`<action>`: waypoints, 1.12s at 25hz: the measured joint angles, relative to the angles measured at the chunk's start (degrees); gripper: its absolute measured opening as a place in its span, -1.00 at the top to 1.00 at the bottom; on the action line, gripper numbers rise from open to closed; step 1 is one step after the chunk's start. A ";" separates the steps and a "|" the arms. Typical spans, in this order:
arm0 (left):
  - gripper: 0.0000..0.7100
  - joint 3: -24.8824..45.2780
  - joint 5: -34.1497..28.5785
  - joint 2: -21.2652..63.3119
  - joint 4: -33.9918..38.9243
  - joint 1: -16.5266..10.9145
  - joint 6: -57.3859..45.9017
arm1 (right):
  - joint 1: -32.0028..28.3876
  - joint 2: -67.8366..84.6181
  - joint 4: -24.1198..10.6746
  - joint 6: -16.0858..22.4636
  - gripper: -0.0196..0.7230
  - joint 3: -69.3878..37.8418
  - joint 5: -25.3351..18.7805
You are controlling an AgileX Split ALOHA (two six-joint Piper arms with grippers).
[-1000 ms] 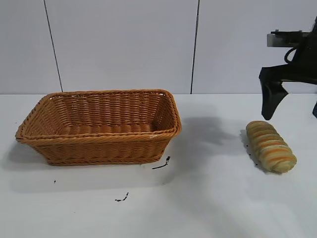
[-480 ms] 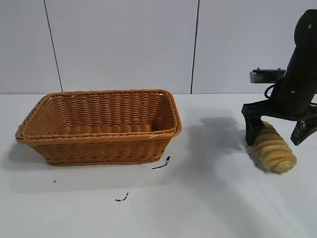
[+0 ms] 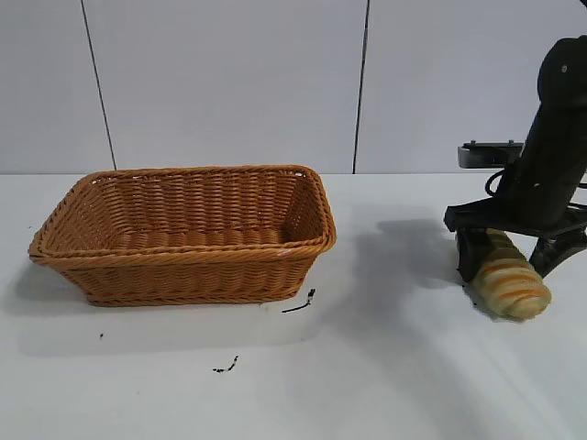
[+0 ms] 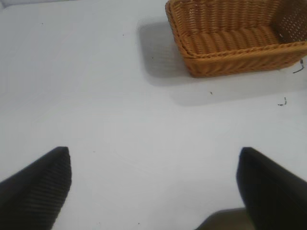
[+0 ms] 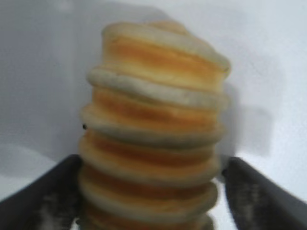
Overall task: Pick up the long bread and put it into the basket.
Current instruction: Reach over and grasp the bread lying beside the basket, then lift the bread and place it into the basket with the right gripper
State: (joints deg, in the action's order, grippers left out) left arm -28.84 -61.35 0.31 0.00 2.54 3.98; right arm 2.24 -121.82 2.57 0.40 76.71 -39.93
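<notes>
Right tool (image 3: 514, 258) open astride the long bread (image 3: 510, 277), well apart from the basket (image 3: 183, 235); left tool (image 4: 153, 184) open.

Open left hand (image 4: 153, 184) — basket (image 4: 235, 45) apparently apart

The room is brightly and evenly lit, the white worktop (image 3: 275, 385) close to washed out. Shadows are soft and grey: one spreads on the worktop in front of and to the left of the basket (image 3: 183, 234), another lies pale between the basket and the long bread (image 3: 503, 273), so the light seems to fall from above and somewhat behind. In the left wrist view the basket (image 4: 235, 38) is reasonably crisp, while the left tool's fingers (image 4: 36, 184) are dark and soft-edged. The right wrist view is the haziest: the long bread (image 5: 153, 129) sits very near the lens, its ridges smeared, and the right tool's fingers (image 5: 41, 201) are blurred. No glare shows.
</notes>
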 joint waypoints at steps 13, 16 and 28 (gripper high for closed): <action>-0.96 0.00 0.00 0.00 0.00 0.00 0.00 | 0.00 13.44 -0.34 -0.76 0.54 4.26 -10.12; -0.96 0.00 0.00 0.00 0.00 0.00 0.00 | 0.00 13.33 -0.34 -0.76 0.55 9.11 -15.24; -0.96 0.00 0.00 0.00 0.00 0.00 0.00 | 9.87 6.08 -0.54 -0.40 0.56 31.36 -28.28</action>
State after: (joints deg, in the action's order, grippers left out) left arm -28.84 -61.35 0.31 0.00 2.54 3.98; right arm 12.11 -115.74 2.03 0.00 108.07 -68.21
